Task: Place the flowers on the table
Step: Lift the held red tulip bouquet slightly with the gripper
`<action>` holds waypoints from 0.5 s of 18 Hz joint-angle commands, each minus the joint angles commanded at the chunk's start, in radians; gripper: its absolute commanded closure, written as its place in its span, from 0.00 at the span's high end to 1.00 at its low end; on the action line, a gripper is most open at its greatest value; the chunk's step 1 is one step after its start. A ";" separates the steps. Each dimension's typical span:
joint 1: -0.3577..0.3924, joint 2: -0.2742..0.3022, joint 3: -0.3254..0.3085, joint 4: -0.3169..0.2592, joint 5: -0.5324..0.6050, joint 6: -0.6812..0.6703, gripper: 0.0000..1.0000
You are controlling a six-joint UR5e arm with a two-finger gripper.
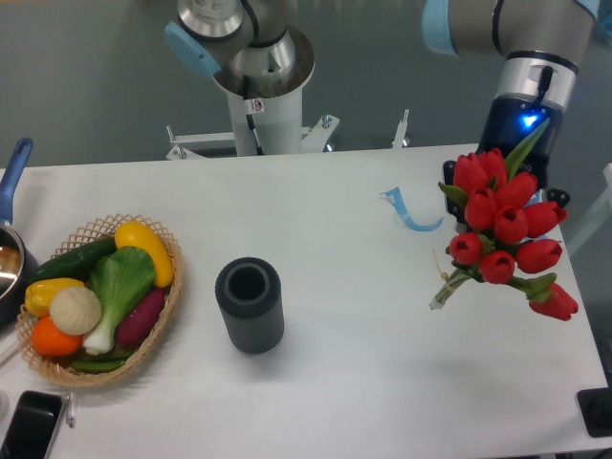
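Observation:
The flowers [502, 229], a bunch of red tulip buds with green stems and leaves, are at the right side of the white table [363, 382]. The buds point up and right, and the stem ends hang in the air at lower left. My gripper [505, 186] comes down from above right behind the buds. The buds and a leaf cover its fingertips. Dark finger parts show on either side of the bunch. The jaws are closed on the flowers.
A grey cylinder [250, 304] stands upright mid-table. A wicker basket [164, 316] of vegetables sits at the left, with a pot [11, 258] beyond it. A blue strip [409, 215] lies left of the flowers. A phone [29, 426] is at the front left.

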 joint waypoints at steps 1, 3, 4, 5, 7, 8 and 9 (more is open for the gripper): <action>0.000 0.000 -0.002 0.002 0.000 0.000 0.44; 0.000 0.002 -0.008 0.003 0.030 0.002 0.44; -0.002 0.000 0.001 0.000 0.046 -0.002 0.43; -0.005 -0.003 0.008 0.000 0.051 -0.003 0.44; -0.003 0.000 0.008 0.000 0.052 -0.005 0.44; -0.002 0.002 0.008 0.000 0.054 -0.006 0.44; -0.002 0.005 0.008 0.000 0.058 -0.008 0.44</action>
